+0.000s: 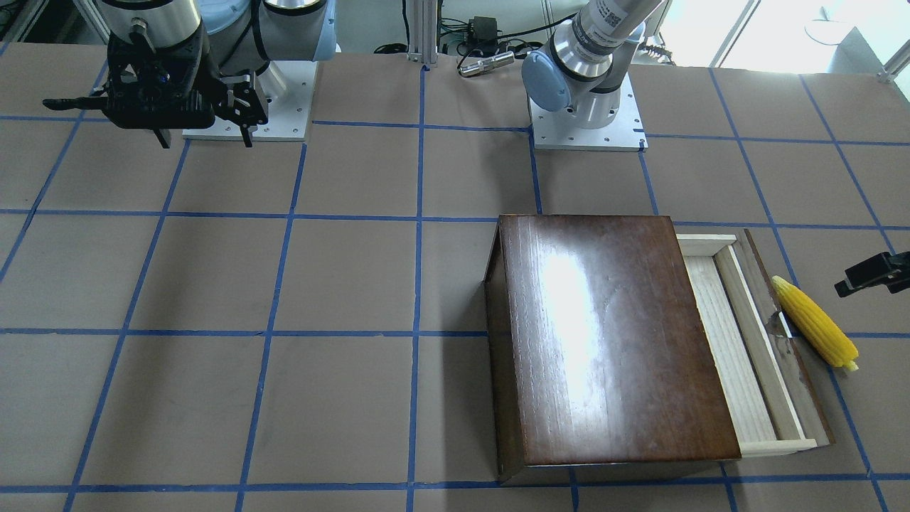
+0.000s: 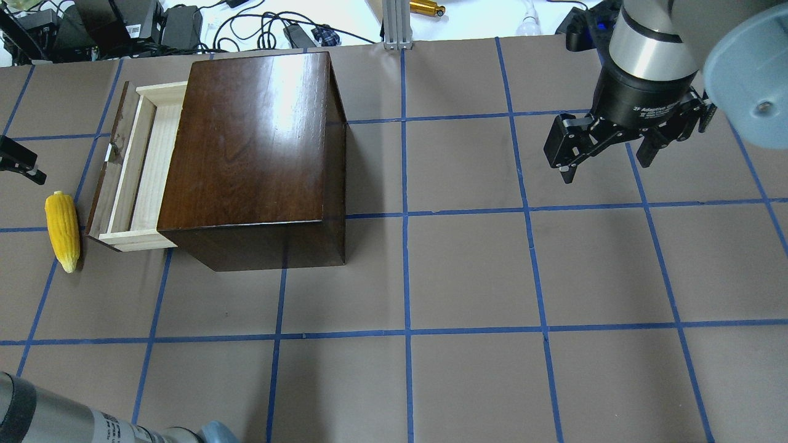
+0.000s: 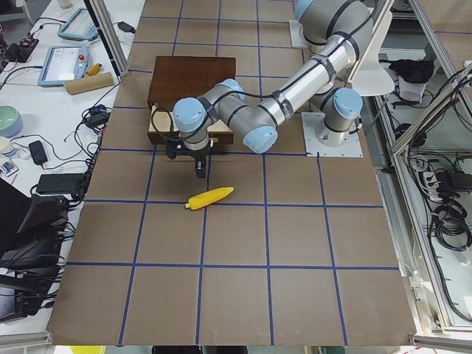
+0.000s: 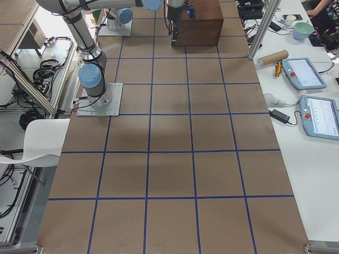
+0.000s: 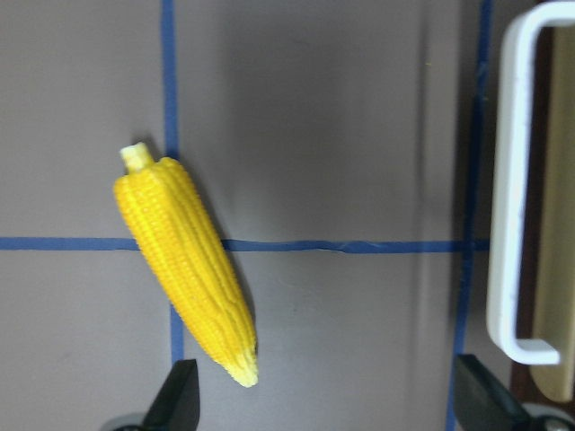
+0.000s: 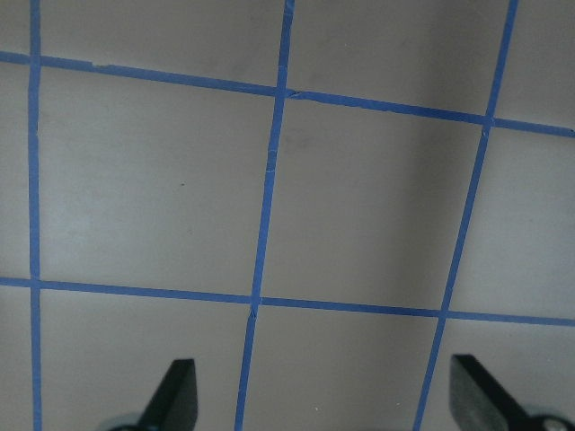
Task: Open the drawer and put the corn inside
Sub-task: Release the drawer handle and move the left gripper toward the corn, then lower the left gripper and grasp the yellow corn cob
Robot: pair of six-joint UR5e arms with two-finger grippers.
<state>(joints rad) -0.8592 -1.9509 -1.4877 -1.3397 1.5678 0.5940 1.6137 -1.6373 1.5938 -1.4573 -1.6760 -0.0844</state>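
Looking at the drawer [image 1: 739, 341] pulled partway out of the dark wooden box [image 1: 611, 334], pale tray showing. Got the corn [image 1: 815, 322] lying flat on the worktop [image 1: 284, 284] just beside the drawer's front panel, outside the tray, roughly parallel to the panel with a gap between. Seeing the left hand [image 5: 328, 400] hovering near the corn's pointed end, fingers spread wide, gripping nothing. Same deal for the right hand [image 2: 606, 166]: fingers apart, holding nothing, well away over bare worktop.

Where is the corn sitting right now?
In the overhead view the corn lies on the table at the far left, just outside the front panel of the pulled-out drawer, not in it, near the left gripper.
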